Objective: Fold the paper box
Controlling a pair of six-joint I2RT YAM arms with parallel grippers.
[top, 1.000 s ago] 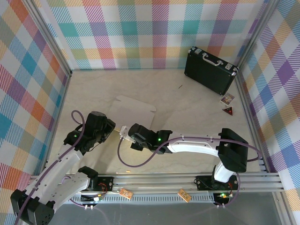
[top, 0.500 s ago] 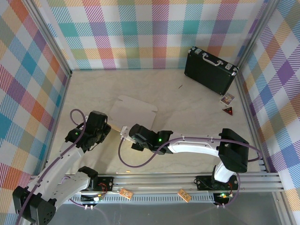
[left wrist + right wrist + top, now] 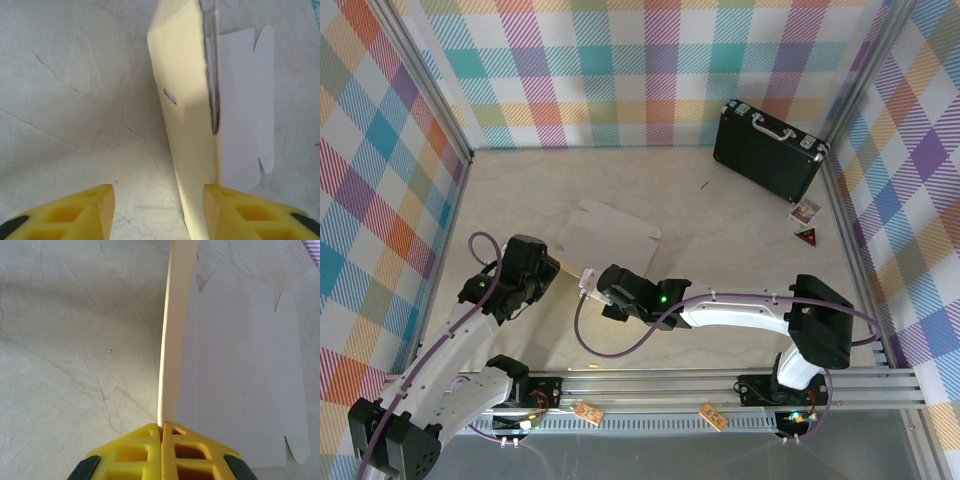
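The paper box [image 3: 610,232] lies on the table [image 3: 730,240], white side up, approx. at 9-10 o'clock from the table centre and well apart from the black briefcase [image 3: 767,150], which stands at 1 o'clock by the back wall. The flap on the box's 6 o'clock edge is lifted upright.

In the right wrist view the right gripper [image 3: 162,432] has its yellow fingers [image 3: 142,450] pressed together w/ the thin edge of this flap pinched btw. them. The flap goes up toward 12 o'clock, and the flat white panel [image 3: 245,365] is at 3 o'clock of it.

In the left wrist view the left gripper [image 3: 157,210] is spread, one finger [image 3: 75,215] at 7 o'clock and the other at 5 o'clock. The tan-cream face of the flap [image 3: 187,125], w/ a small slot [image 3: 170,96], stands just beside the 5 o'clock finger. I cannot tell if it touches.

Two small cards [image 3: 805,222] lie at 3 o'clock, near the right wall.
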